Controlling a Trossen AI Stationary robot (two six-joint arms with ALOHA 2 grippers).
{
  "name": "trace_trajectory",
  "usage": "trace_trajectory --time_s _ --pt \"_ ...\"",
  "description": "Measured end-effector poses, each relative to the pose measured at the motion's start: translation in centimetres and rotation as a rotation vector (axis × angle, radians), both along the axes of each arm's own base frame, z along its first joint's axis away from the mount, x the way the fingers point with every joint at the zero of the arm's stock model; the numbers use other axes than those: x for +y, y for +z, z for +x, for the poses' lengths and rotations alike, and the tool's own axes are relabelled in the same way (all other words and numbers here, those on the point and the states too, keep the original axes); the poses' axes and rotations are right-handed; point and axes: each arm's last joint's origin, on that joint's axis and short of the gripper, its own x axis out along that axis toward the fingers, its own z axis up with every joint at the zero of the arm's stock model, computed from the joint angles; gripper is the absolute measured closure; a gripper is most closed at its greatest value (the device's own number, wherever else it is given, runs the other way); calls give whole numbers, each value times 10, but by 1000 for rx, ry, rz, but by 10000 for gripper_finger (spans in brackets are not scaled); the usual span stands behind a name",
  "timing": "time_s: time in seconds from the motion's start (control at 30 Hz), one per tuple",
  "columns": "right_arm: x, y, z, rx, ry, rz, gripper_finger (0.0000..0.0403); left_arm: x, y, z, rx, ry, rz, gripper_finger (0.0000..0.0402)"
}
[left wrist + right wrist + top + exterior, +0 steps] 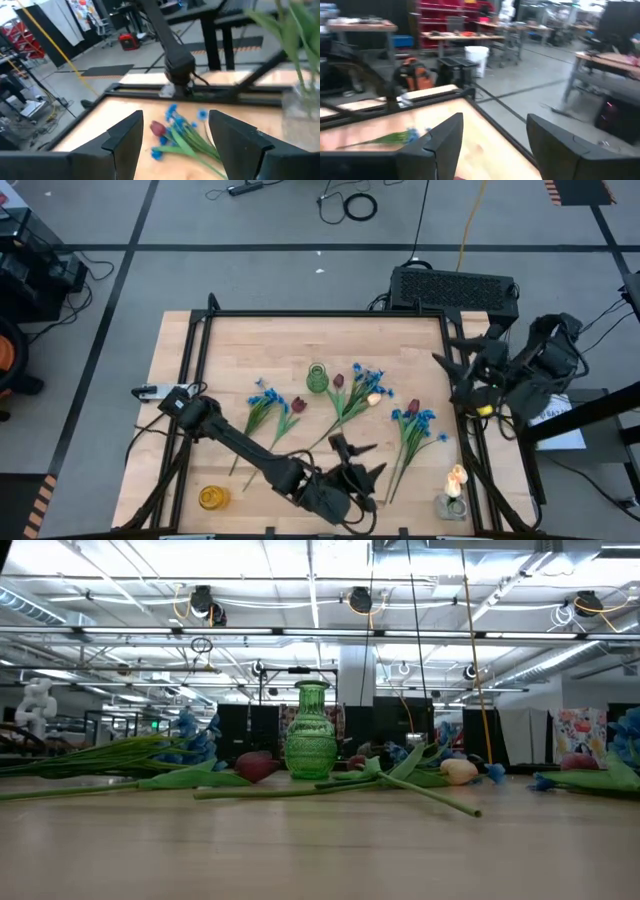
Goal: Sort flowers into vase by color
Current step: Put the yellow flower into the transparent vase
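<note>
Flowers point(350, 405) lie loose in three bunches across the middle of the table point(420, 340), none in the green vase point(317, 378) yet; a clear vase point(452, 502) by the near right corner already has cream tulips, and a yellow vase point(212, 498) by the near left corner looks empty. Left gripper point(360, 463) hovers high over the near middle of the table, fingers apart, nothing between them. From it the middle bunch lies just ahead and the right bunch point(412, 430) just to its right, so both are near; the left bunch point(268, 408) sits ahead and off to its left. Stems run long axis roughly near-to-far, heads toward the green vase, stem ends pointing back at the left gripper, so a grab across a stem end looks like the easy approach. In the left wrist view a dark red tulip point(158, 128) and blue blossoms point(175, 120) sit straight ahead between the open fingers point(125, 137). Right gripper point(462, 370) hangs up at the right edge of the table, fingers apart, empty; the right bunch is near it but below and inward. Left arm is nearer to most stems, likely the one to pick next.
</note>
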Motion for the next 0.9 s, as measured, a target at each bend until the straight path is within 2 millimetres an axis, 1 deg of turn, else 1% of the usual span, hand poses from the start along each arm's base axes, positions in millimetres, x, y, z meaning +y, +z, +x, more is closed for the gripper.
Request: trace_trajectory --time_s 0.07,0.13,0.2,0.33,0.43,0.57,0.63,0.73,0.9 --pt "-3 -3 3 14 -27 20 198 8 3 0 32 11 26 169" --pt "-4 -5 7 16 -58 43 199 18 -3 3 98 27 62 169" --pt "-3 -12 14 16 -98 49 200 31 -11 7 164 35 86 169" --pt "6 -34 39 80 -109 30 200 55 -18 14 250 -3 20 169" --pt "15 -53 58 141 -77 0 200 66 -23 16 314 -34 -2 169" --pt "23 -70 73 233 14 -35 200 69 -21 8 399 -66 -18 169" --pt "26 -81 78 284 68 -35 200 68 -16 -2 448 -79 -50 169" --pt "26 -92 81 315 130 -14 200 65 -12 -18 525 -82 -99 169" --pt "27 -109 91 331 243 0 200 54 -18 -33 602 -51 -127 169"
